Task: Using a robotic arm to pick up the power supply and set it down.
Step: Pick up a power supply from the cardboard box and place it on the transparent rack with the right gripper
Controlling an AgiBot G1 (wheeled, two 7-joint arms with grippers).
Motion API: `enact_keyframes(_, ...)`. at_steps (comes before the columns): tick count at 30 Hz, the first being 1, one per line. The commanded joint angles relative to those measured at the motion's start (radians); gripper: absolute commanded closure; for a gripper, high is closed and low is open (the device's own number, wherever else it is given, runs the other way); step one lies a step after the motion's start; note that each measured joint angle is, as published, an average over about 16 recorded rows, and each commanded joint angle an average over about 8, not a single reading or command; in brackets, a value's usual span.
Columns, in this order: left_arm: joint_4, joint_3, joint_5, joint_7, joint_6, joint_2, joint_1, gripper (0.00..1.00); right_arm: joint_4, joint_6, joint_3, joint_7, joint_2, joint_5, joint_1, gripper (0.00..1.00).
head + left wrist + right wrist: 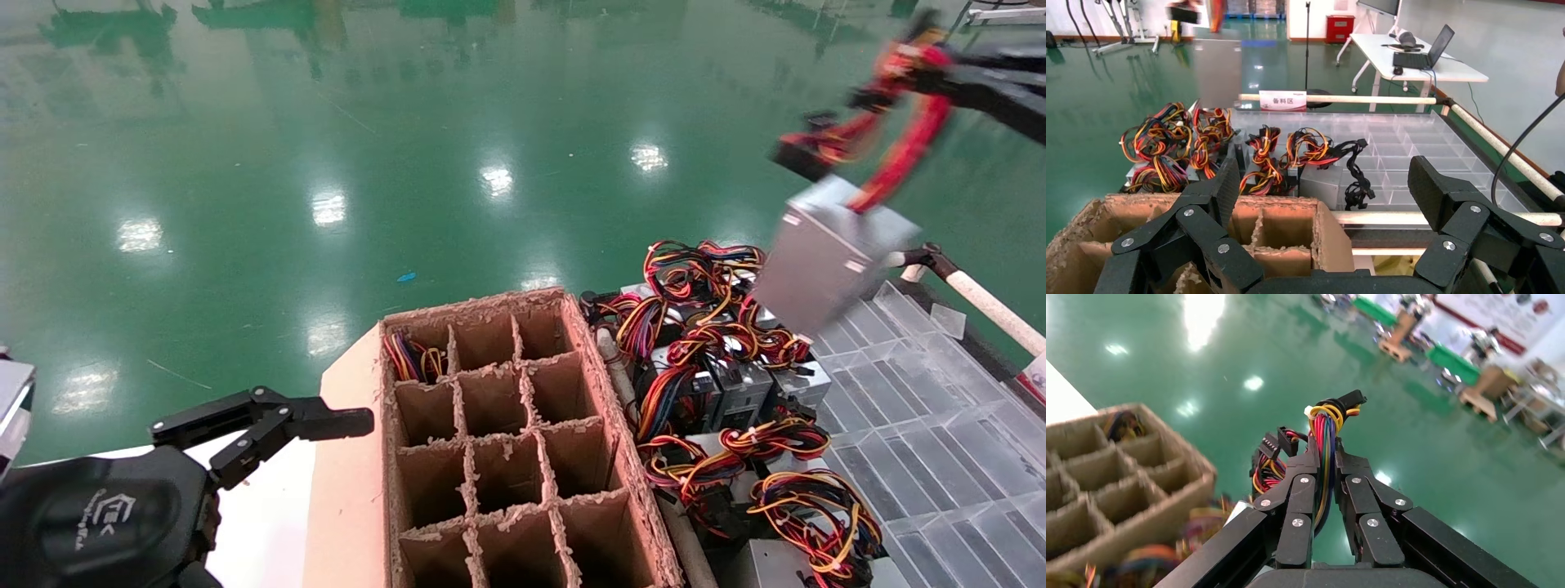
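The power supply [825, 253], a silver-grey metal box, hangs tilted in the air at the upper right, above the pile. It dangles from its bundle of red and yellow wires [899, 155]. My right gripper [915, 69] is shut on that bundle. In the right wrist view the coloured wires [1324, 429] run up between the closed fingers of the gripper [1326, 454], and the box is mostly hidden below. The left wrist view shows the hanging box [1217, 70] far off. My left gripper [261, 420] is open and empty at the lower left, beside the carton [1284, 211].
A cardboard carton with divider cells [576, 367] stands front and centre; one far cell holds wires. To its right lies a pile of power supplies with tangled wires [719, 384]. A clear plastic tray [923, 408] and a white rail [989, 306] sit further right.
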Motion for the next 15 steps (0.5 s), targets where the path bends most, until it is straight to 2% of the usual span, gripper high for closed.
enact_keyframes(1, 0.000, 0.000, 0.000, 0.000, 0.000, 0.000, 0.000, 0.00, 0.002, -0.015, -0.010, 0.006, 0.044, -0.020, 0.022, 1.00)
enact_keyframes(8, 0.000, 0.000, 0.000, 0.000, 0.000, 0.000, 0.000, 0.00, 0.004, -0.051, -0.027, 0.042, 0.148, -0.047, 0.030, 1.00)
enact_keyframes(15, 0.000, 0.000, 0.000, 0.000, 0.000, 0.000, 0.000, 0.00, -0.022, -0.062, -0.029, 0.075, 0.204, -0.027, -0.038, 1.00)
